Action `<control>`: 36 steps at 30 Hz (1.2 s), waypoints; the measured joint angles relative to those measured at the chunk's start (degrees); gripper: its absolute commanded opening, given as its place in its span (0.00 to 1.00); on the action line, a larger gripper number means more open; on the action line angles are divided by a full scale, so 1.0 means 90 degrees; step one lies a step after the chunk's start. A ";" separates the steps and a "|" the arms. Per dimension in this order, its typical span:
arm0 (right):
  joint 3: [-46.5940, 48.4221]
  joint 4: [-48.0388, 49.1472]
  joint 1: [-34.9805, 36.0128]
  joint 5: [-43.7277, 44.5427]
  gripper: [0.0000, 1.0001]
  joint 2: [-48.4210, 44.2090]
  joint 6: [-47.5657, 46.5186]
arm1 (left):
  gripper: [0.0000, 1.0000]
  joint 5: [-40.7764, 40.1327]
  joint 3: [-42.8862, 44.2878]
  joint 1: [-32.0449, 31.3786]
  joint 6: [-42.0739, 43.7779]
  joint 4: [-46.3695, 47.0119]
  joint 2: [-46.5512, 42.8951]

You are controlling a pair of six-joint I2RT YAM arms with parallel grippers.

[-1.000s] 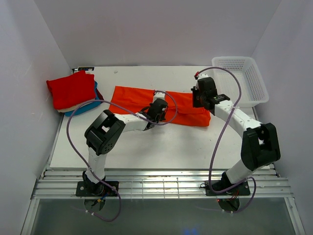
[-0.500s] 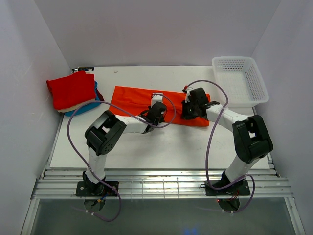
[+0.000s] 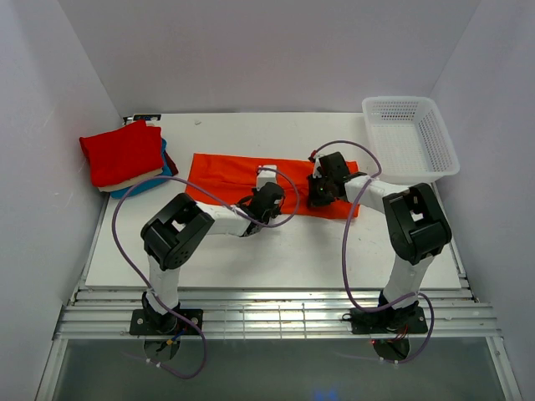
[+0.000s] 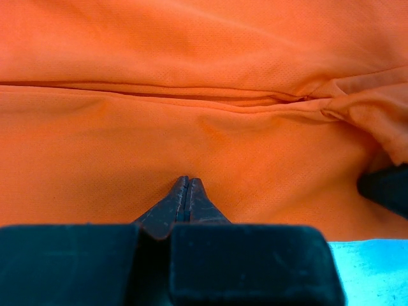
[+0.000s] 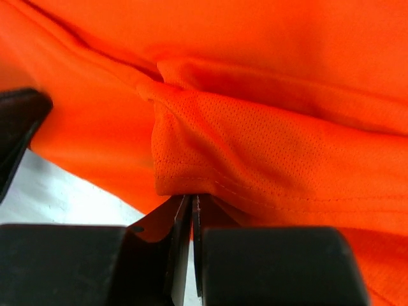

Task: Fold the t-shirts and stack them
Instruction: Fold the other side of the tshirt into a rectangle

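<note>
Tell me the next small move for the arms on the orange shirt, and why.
Probably open the right end effector slightly, pinch the hem and carry it leftward. The orange t-shirt lies as a long strip, not yet a rectangle like the folded stack; the left end effector, shut at the strip's middle, could anchor the fold.

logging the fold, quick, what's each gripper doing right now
left gripper: closed, tips pressing on the orange t-shirt, no cloth visibly pinched
right gripper: closed, tips pressing on the orange t-shirt by its hem, no cloth pinched

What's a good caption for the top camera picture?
The left claw and right claw touch the long orange t-shirt, between the folded stack and a white basket.
</note>
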 measured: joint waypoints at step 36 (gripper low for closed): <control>0.0355 0.0083 -0.0041 0.1129 0.09 -0.2339 -0.0022 | 0.00 -0.0855 0.0056 -0.0969 0.0121 -0.0296 -0.1134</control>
